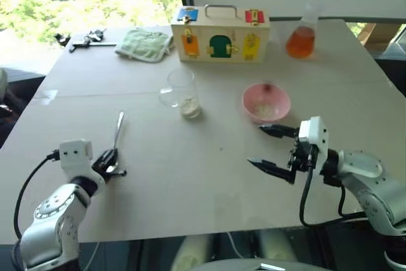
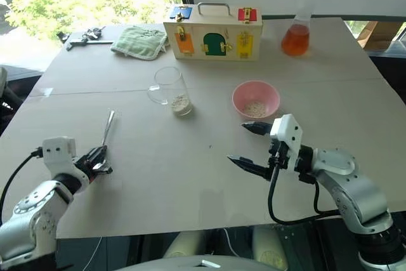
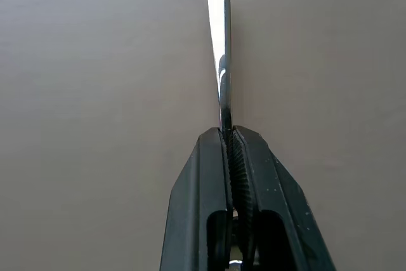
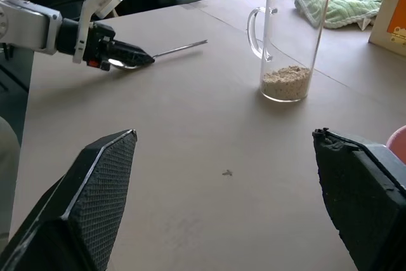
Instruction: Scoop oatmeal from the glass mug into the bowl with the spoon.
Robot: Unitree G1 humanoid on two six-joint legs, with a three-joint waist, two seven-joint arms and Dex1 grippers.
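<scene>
Two arms reach over a wide pale table (image 1: 209, 182), one from each near corner. At the far edge stands a wooden box (image 1: 220, 34) with coloured doors and a metal handle, with a green cloth (image 1: 144, 44) beside it on the left and a flask (image 1: 301, 35) of orange liquid on the right; some small dark tools (image 1: 85, 38) lie past the cloth. The right gripper (image 1: 274, 150) hovers near the table's front right, pointing left, its two black fingers spread wide with nothing between them. Just beyond it sits the pink bowl (image 1: 266, 102), holding a thin scatter of pale flakes. Left of the bowl, near the table's middle, the glass mug (image 1: 182, 92) stands upright with its handle to the left, and the oatmeal (image 1: 189, 106) lies as a low beige layer in its bottom. The left gripper (image 1: 111, 162) is low over the front left of the table, its fingers pressed together on the bowl end of the spoon (image 1: 118, 129), whose thin silver handle points away toward the far side, well apart from the mug
</scene>
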